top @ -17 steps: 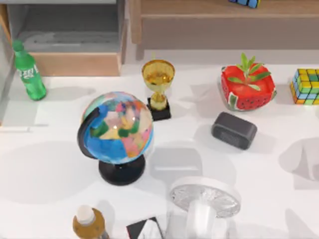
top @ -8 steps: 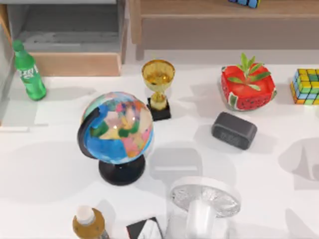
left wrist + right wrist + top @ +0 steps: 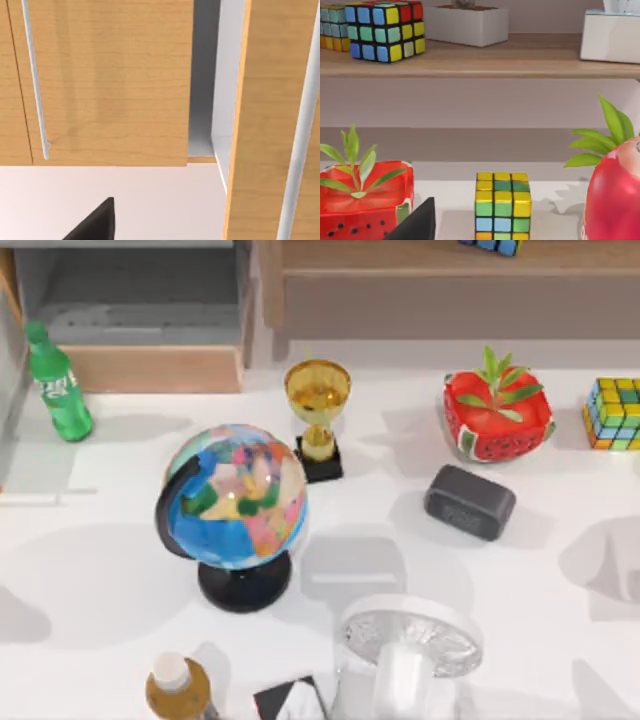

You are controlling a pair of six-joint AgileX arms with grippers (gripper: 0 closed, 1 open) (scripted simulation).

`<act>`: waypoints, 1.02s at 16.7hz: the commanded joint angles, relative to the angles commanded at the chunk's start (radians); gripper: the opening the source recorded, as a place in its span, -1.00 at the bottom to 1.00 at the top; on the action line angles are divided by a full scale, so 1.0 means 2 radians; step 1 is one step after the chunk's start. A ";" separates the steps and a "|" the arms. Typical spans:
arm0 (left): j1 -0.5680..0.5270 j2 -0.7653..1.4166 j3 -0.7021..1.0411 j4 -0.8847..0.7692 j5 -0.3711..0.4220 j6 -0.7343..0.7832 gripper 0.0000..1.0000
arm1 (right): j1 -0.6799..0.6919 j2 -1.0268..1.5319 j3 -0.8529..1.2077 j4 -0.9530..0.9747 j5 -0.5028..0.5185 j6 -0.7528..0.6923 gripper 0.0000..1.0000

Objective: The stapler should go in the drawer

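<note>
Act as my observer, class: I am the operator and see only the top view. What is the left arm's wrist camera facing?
Observer: The left gripper faces a light wood front with a slim silver handle bar.
Operator: What stands beside the shelf cube?
Observer: A white rectangular planter, on the same shelf.
Operator: Anything beyond the table cube at the right?
Observer: A red rounded pot with green leaves.

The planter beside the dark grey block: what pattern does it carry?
Watermelon: red planter with black seeds and green rim, clearest in the right wrist view.
</note>
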 joint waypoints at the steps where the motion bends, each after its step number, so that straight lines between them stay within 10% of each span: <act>1: -0.004 0.001 -0.004 0.007 0.003 0.002 1.00 | 0.000 0.000 0.000 0.000 0.000 0.000 1.00; 17: -0.034 0.017 0.036 -0.016 -0.027 0.001 0.85 | 0.000 0.000 0.000 0.000 0.000 0.000 1.00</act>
